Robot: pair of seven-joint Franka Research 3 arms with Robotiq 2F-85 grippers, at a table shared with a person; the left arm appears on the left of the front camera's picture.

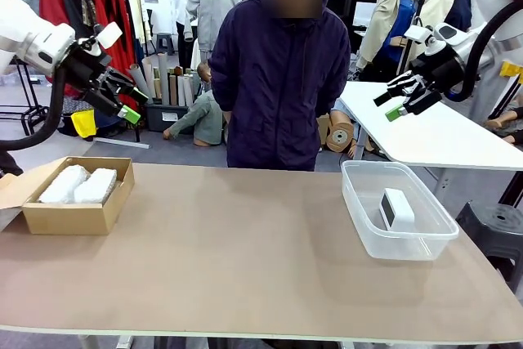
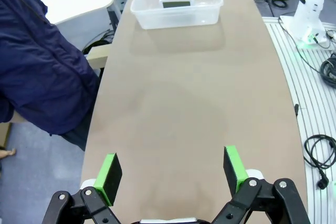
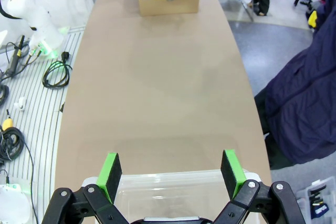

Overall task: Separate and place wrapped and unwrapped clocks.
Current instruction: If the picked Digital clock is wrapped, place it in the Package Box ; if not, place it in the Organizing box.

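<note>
The left pincer [image 1: 122, 100] hangs at the upper left of the frame, fingers apart and empty; the right pincer [image 1: 400, 97], upper right, likewise. Lower left, two bubble-wrapped white blocks [image 1: 79, 185] lie in a brown cardboard box [image 1: 73, 217]. Lower right, a bare white digital clock [image 1: 397, 209] stands in a clear plastic tub [image 1: 359, 222] on the tan surface [image 1: 245, 259].

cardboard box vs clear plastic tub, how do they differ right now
The cardboard box is brown and opaque; the clear plastic tub is see-through. The box sits at the table's left end below the left pincer, the tub at the right end below the right pincer. The box holds two bubble-wrapped clocks; the tub holds one bare clock. Both are open-topped and rest on the table.
</note>
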